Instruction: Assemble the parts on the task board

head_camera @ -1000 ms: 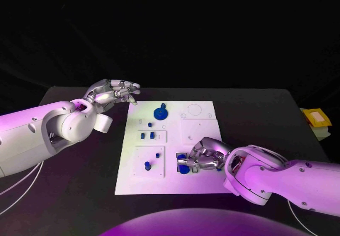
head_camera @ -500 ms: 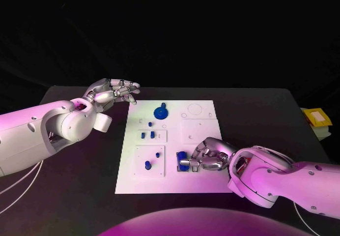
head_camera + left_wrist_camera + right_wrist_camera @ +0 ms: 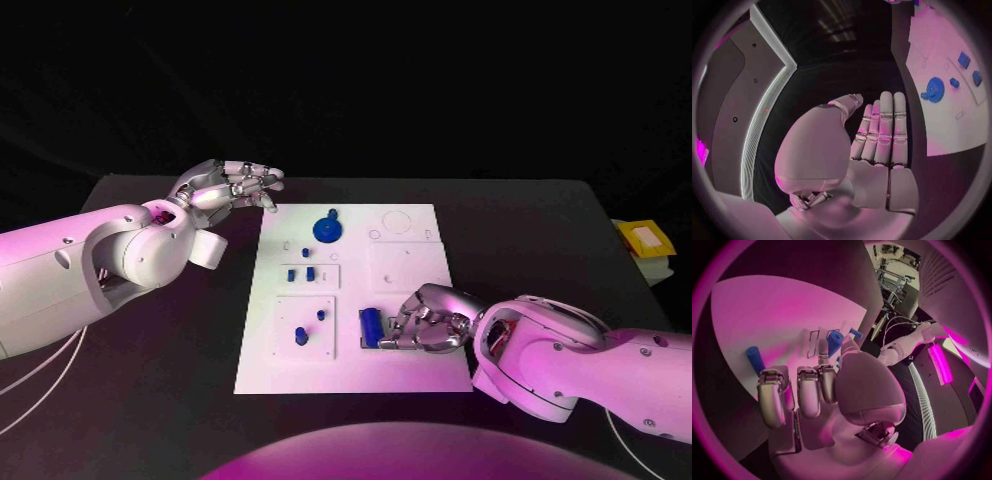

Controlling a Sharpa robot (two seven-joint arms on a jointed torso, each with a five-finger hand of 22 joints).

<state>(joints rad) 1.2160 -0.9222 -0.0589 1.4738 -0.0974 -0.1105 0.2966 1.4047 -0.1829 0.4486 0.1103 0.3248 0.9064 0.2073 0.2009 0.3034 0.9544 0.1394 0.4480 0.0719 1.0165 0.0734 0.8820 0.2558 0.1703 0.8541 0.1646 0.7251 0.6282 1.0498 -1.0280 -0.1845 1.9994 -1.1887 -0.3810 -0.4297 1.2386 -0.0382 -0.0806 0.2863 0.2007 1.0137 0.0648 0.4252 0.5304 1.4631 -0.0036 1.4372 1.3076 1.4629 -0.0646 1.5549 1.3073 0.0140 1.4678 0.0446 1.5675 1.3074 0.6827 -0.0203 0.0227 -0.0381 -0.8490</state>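
Observation:
The white task board (image 3: 405,268) lies in the middle of the black table. A blue cylinder (image 3: 372,325) lies in a slot near the board's near right corner. My right hand (image 3: 427,320) rests on the board just to its right, fingers curled toward it and holding nothing. The right wrist view shows those curled fingers (image 3: 772,395) close to the cylinder (image 3: 752,359), with the board (image 3: 773,315) beneath. A blue gear (image 3: 329,231) sits at the board's far end, and small blue pieces (image 3: 299,273) stand in the middle. My left hand (image 3: 228,186) hovers empty off the far left corner.
A yellow object (image 3: 642,238) sits past the table's right edge. Bare black table (image 3: 534,230) flanks the board on both sides. The left wrist view shows my left hand (image 3: 879,135) with fingers straight, and the gear (image 3: 934,90) on the board (image 3: 945,125) beyond.
My right hand has slid a little to the right and toward me, uncovering the blue cylinder it lay over. The left hand has not moved.

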